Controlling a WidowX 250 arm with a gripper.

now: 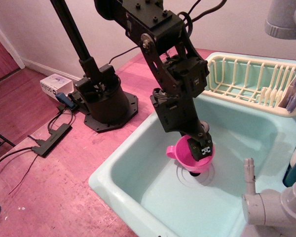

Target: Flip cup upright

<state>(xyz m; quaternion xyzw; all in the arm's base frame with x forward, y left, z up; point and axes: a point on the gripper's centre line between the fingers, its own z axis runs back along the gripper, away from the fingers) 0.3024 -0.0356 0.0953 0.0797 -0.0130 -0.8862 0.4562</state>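
The fingers are closed on the rim of the pink cup, which sits rim-up directly beneath and around them over the drain rings on the floor of the mint-green sink, its small handle projecting away from the fingers.

The white box on the floor beside the arm's base carries dark lettering along its side, but the letters are too small and blurred to read. A small white sticker with black marks sits on the gripper, low on its outer face; the marks form no legible characters. No other text, brand, number or sign can be read.
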